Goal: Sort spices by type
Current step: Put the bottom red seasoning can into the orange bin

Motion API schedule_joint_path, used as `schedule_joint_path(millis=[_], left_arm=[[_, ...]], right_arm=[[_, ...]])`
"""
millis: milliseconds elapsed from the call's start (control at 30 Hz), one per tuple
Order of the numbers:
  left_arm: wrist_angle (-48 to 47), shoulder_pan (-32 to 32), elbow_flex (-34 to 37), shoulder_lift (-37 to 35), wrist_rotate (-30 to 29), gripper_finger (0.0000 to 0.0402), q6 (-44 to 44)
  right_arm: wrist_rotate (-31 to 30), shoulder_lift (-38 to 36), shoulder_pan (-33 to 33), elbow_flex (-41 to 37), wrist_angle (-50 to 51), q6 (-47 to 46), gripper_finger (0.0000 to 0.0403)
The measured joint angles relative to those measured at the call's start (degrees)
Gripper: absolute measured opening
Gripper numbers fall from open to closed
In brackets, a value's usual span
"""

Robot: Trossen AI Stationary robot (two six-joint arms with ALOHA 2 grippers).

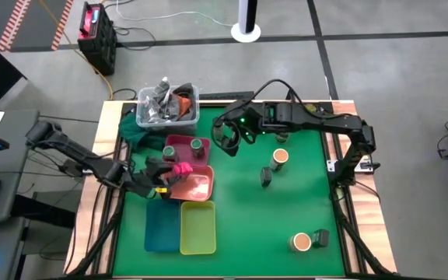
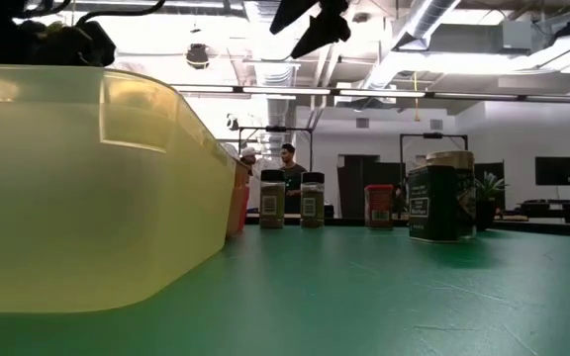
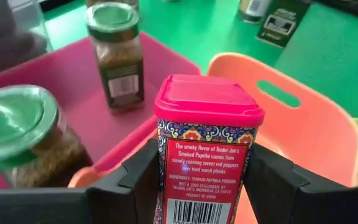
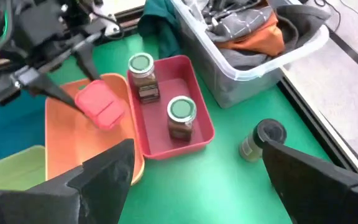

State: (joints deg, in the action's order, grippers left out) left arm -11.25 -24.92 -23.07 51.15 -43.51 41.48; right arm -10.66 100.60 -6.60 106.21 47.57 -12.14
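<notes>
My left gripper (image 1: 179, 169) is shut on a magenta-lidded paprika box (image 3: 207, 149), which stands over the salmon tray (image 1: 197, 187). Two dark jars with green lids (image 1: 169, 152) (image 1: 197, 145) stand on their bases in the pink tray (image 1: 183, 141). My right gripper (image 1: 225, 141) hovers open beside that tray, touching nothing. On the green mat stand tan-topped jars (image 1: 280, 157) (image 1: 301, 242), small dark containers (image 1: 266, 177) (image 1: 321, 237), and a dark-lidded jar (image 4: 263, 140). My left gripper pinches the paprika box between its two fingers (image 3: 135, 180), on the box's side walls below the lid (image 3: 166, 155). The fingers come from the table's left. The box stays upright; the wrist view cuts off its bottom, so whether it touches the tray cannot be told.
A clear bin of cloth and clutter (image 1: 167, 105) sits at the far left of the mat. The teal tray (image 1: 162, 225) and yellow-green tray (image 1: 197, 228) lie side by side near the front edge. Open mat stretches between the trays and the right-hand jars.
</notes>
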Motion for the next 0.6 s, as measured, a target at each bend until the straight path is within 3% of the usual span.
schedule_joint_path(millis=[233,600], left_arm=[[-0.22,-3.17,0.0,5.54,-6.09,0.0185,8.08],[-0.78,-4.14,-0.15,14.22,-6.25,0.0203,10.27]], right_arm=[[-0.02,0.0,-1.1,0.0,-0.04,-1.54,0.0376],[0.0,0.0,-0.53,-0.02,0.22,-1.08,0.0376]])
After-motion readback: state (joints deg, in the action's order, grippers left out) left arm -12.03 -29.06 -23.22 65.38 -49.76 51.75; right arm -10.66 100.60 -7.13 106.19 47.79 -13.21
